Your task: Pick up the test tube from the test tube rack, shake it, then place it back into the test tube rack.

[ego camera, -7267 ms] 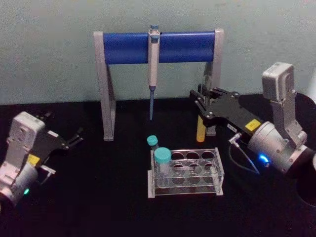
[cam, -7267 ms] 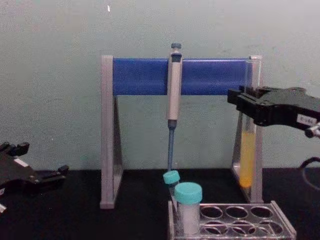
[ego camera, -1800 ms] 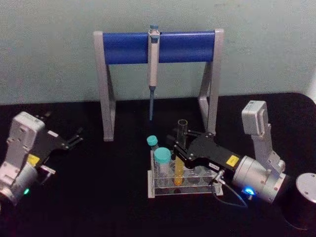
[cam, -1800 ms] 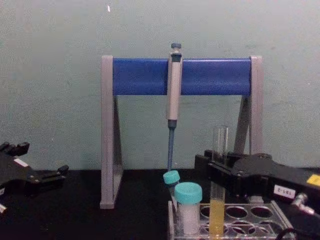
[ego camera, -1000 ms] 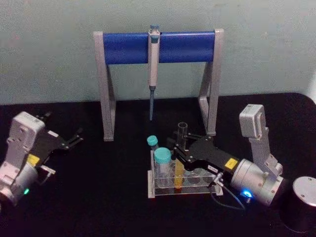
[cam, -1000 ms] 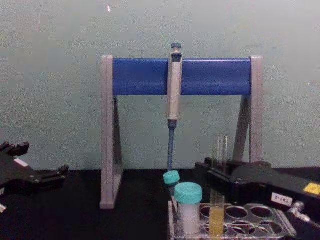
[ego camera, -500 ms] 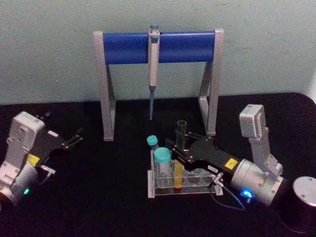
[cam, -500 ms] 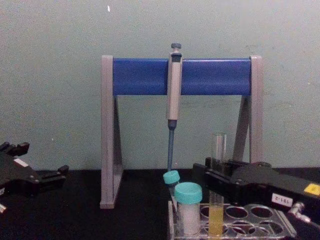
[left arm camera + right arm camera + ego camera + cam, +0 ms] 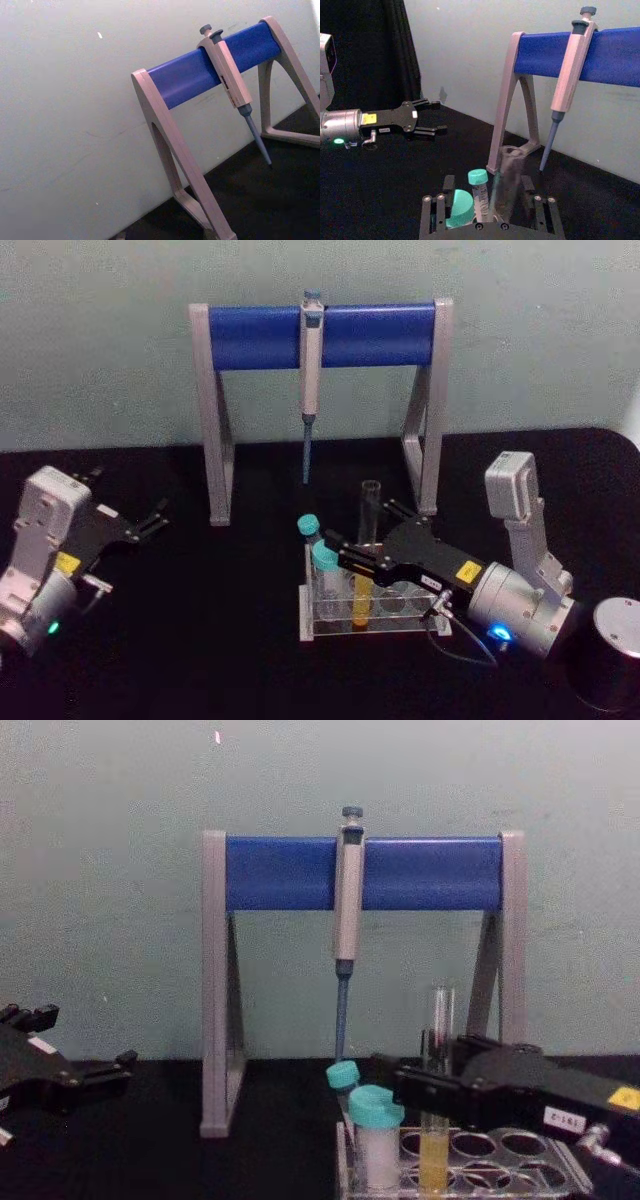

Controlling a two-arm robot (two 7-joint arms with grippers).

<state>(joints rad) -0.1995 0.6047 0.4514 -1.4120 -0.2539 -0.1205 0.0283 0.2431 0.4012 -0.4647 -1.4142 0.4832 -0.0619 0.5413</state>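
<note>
Pipette stand (image 9: 320, 335) at rear, grey pipette (image 9: 310, 370) hung from its bar; right gripper (image 9: 352, 552) over the test tube rack (image 9: 375, 612), fingers spread on both sides of the test tube (image 9: 365, 540), released; test tube upright in a rack hole beside two teal-capped tubes (image 9: 325, 558); left gripper (image 9: 150, 521) parked at left, fingers parted.

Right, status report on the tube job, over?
Right hand open astride test tube; left hand open, parked left. Tube upright in rack. Teal-capped tube crowds right hand.
</note>
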